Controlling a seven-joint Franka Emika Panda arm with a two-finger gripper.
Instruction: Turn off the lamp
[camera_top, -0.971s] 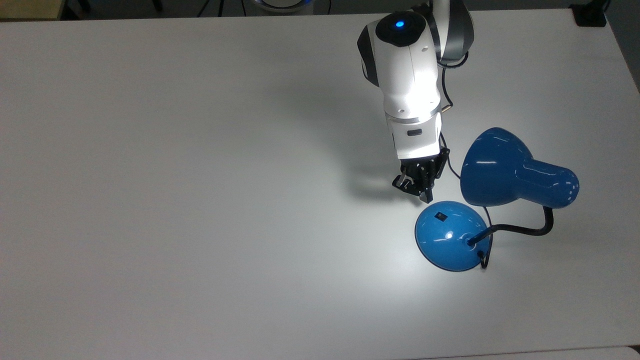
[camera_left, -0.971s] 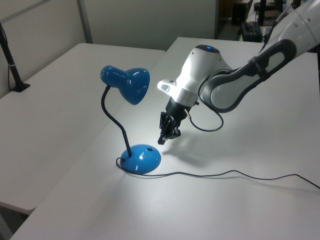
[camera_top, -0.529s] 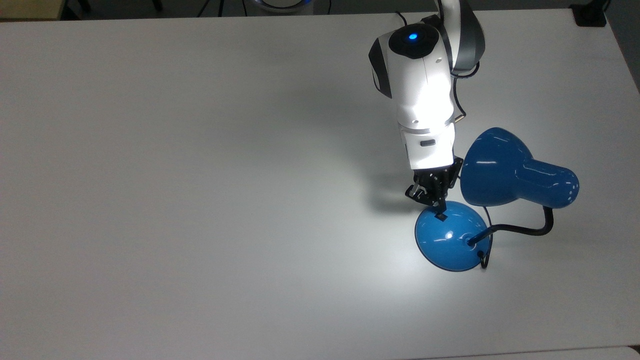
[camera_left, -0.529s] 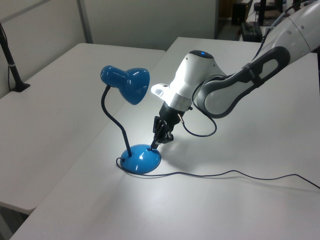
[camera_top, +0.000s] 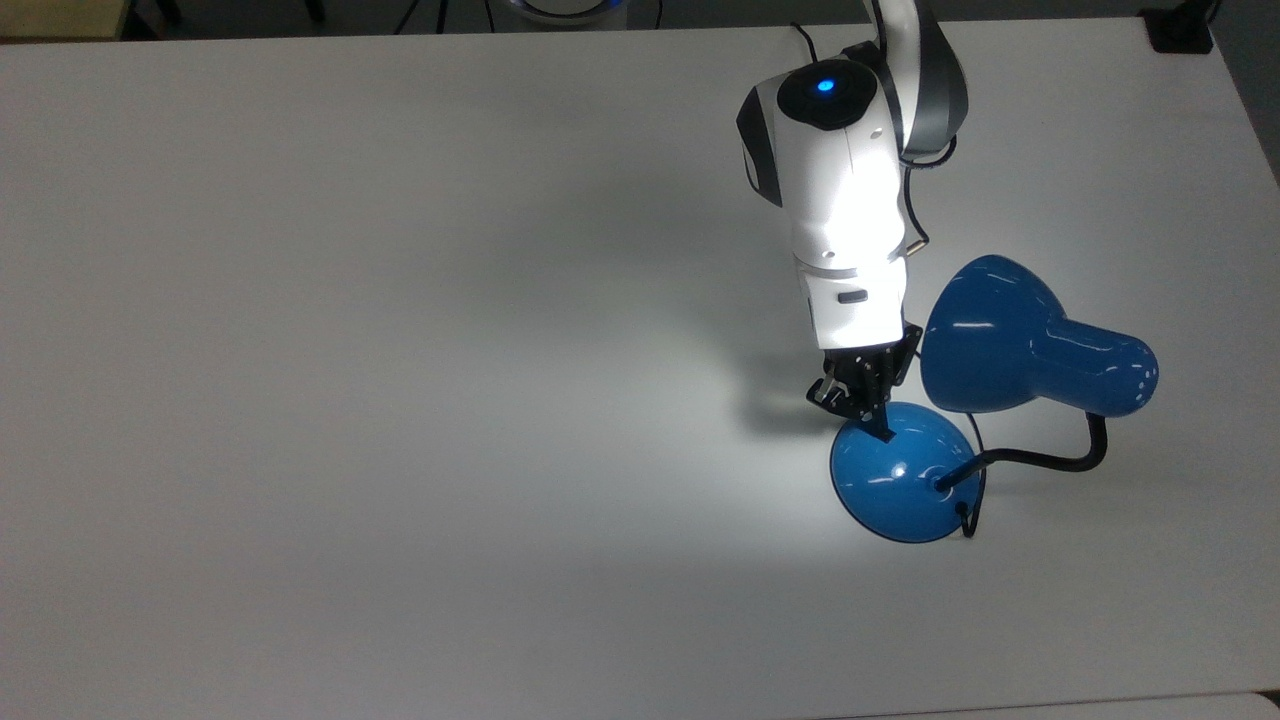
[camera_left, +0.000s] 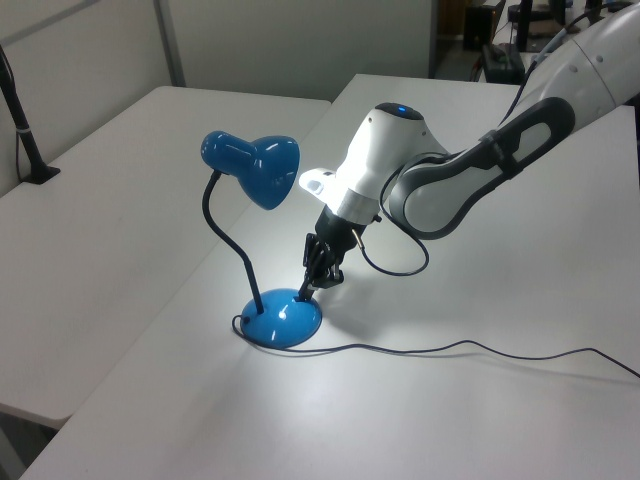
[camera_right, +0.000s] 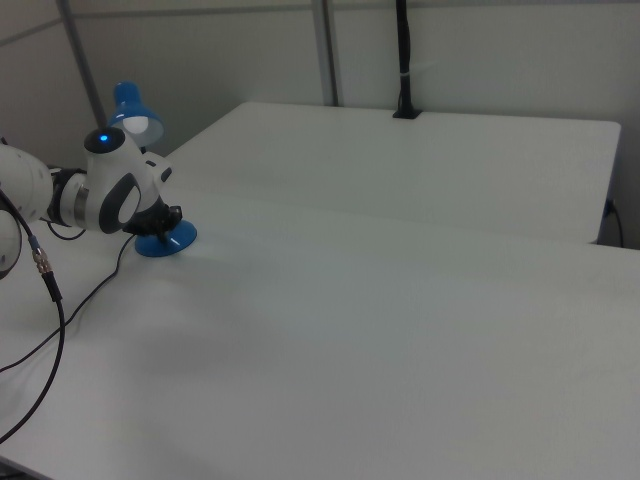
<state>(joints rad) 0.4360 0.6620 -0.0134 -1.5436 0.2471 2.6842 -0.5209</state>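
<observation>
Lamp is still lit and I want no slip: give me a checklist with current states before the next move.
1. Hand tip on the lamp base at the switch spot: ok.
2. Switch pressed fully: cannot tell.
3. Lamp off: not ok, a bright pool lies on the table.
4. Shade apart from the arm: ok, but close.
5. Cord away from the hand: ok.

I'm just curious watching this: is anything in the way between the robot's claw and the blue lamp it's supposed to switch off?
Nothing visible is in the way. The gripper is already down at the lamp's base, its tip on the dome where the switch sits. The shade hangs close beside the arm but does not come between them. The lamp is lit.
</observation>
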